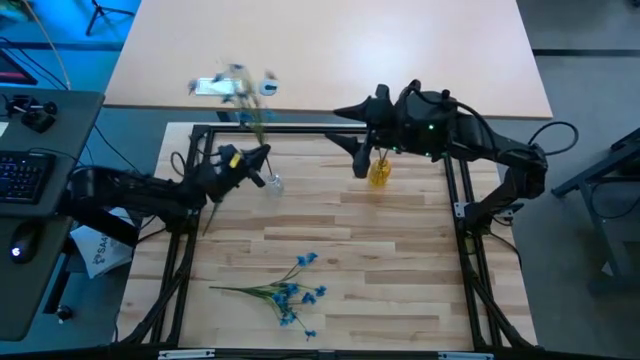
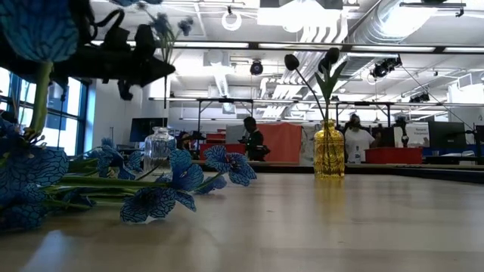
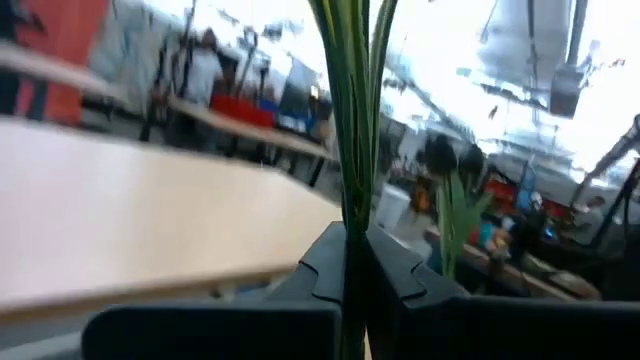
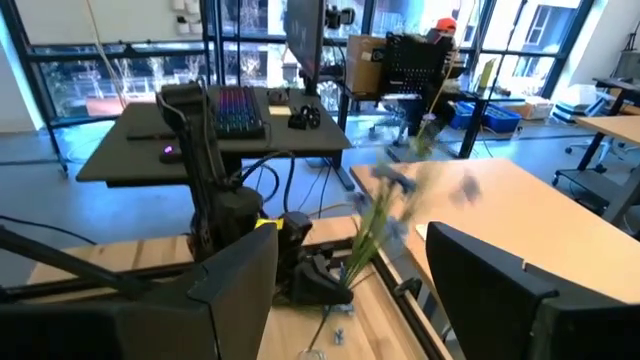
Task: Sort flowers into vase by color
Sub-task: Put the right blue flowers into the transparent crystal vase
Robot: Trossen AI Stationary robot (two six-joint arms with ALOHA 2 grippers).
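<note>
Blue-blossomed sprig (image 1: 243,100) pinched by its green stem in the left gripper (image 1: 252,160), blossoms blurred above the far edge of the wooden table (image 1: 400,270). The left wrist view shows the fingers pressed together on the stem. Clear glass vase (image 1: 272,183) stands just beside that gripper, seemingly empty, though glare makes that hard to confirm. More blue flowers (image 1: 290,290) lie loose near the table's front. Yellow vase (image 1: 379,172) holds dark tulip-like buds (image 2: 311,59) on thin stems. Right gripper (image 1: 358,140) hovers near the yellow vase, fingers spread, holding nothing.

Step in hand, by my reading: carrying a blue sprig to the clear vase. Next move calls for lowering the upright stem's cut end into the narrow mouth, then releasing.
</note>
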